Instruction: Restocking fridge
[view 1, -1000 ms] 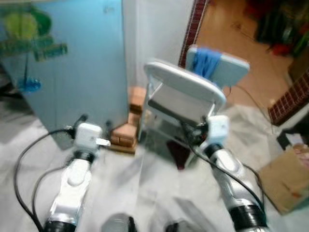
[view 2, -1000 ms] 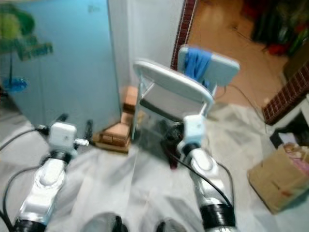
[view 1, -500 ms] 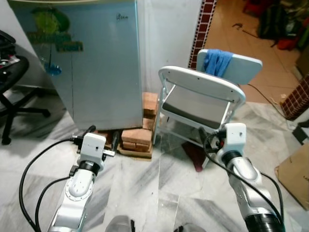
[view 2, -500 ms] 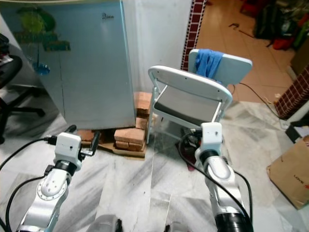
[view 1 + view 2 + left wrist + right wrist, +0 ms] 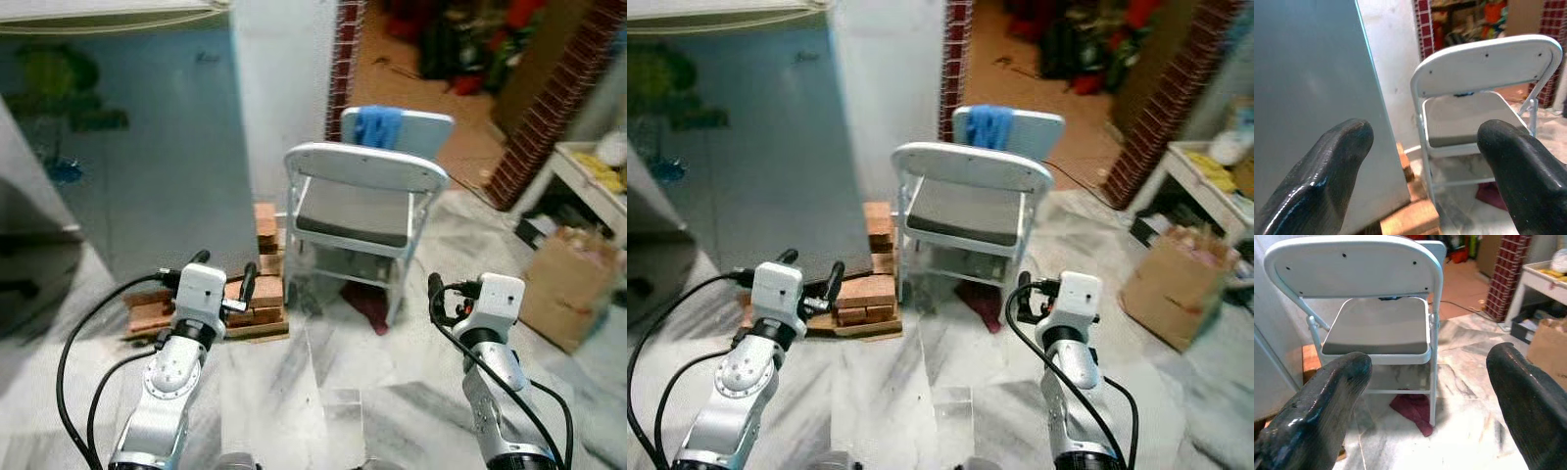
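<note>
A tall pale blue fridge [image 5: 137, 147] stands at the back left with its door closed, raised on bricks and a wooden board [image 5: 257, 294]. My left gripper [image 5: 225, 272] is held low in front of the fridge's near corner, open and empty. In the left wrist view its fingers [image 5: 1342, 147] frame the fridge side and a white folding chair [image 5: 1474, 112]. My right gripper [image 5: 446, 299] is open and empty, low and to the right of that chair [image 5: 362, 201].
A second chair with a blue cloth [image 5: 377, 125] stands behind the first. A dark red rag [image 5: 367, 304] lies under the chair. A brown paper bag, a white table [image 5: 588, 171] and a brick pillar [image 5: 544, 108] are at the right.
The whole picture has shifted left and pulled back, so the camera moved; the white table has come into view. Both grippers stay open but have turned a little.
</note>
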You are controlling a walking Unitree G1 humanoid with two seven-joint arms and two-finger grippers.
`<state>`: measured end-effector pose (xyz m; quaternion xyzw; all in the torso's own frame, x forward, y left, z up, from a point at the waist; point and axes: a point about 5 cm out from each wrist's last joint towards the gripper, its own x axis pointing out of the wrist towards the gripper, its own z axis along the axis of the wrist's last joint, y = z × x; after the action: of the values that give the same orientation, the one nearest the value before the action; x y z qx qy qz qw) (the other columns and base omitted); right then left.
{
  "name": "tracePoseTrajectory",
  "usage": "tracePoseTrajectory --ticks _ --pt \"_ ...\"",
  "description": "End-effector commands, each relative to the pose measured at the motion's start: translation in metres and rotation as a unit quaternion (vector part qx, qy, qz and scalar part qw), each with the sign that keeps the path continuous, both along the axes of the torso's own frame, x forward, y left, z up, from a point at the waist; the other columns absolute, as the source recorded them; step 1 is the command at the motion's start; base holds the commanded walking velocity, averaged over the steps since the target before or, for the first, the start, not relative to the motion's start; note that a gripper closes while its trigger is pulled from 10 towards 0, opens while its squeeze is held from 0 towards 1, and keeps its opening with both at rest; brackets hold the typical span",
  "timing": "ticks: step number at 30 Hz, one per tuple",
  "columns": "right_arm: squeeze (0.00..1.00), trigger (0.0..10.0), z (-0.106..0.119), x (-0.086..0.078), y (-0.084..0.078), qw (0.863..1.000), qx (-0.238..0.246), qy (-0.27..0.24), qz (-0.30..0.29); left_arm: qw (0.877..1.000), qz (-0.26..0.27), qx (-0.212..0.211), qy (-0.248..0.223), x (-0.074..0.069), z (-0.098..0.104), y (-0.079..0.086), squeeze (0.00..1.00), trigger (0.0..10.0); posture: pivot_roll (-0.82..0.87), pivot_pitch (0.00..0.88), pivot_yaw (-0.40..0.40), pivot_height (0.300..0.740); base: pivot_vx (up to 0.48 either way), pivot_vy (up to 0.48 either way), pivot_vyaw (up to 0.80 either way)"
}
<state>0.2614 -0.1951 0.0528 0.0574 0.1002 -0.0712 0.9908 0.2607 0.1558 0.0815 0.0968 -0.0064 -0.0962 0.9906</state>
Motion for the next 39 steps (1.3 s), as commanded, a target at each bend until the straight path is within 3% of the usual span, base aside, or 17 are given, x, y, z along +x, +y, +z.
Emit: tracePoseTrajectory --ticks 1,12,24,39 --pt "0.0 10.0 0.005 0.002 0.003 1.0 0.008 -0.01 -0.003 1.0 0.001 0.002 0.011 0.001 -0.003 0.005 0.0 10.0 0.05 0.0 -0.018 0.74 0.0 0.48 -0.8" --pt "0.0 10.0 0.01 0.004 0.006 1.0 0.006 -0.017 0.0 1.0 0.001 -0.004 0.026 -0.005 -0.011 -0.001 0.0 10.0 0.05 0.003 -0.038 0.74 0.0 0.423 -0.8" --pt "0.0 10.0 0.01 0.005 0.005 1.0 0.013 -0.017 -0.011 1.0 0.0 0.008 0.023 -0.002 -0.012 0.004 0.0 10.0 0.05 0.0 -0.033 0.74 0.0 0.0 -0.8" --pt "0.0 10.0 0.011 0.004 0.0 1.0 0.011 -0.019 -0.018 0.999 -0.017 -0.012 0.031 -0.004 -0.015 0.001 0.0 10.0 0.03 0.0 -0.025 0.74 0.103 -0.048 -0.8"
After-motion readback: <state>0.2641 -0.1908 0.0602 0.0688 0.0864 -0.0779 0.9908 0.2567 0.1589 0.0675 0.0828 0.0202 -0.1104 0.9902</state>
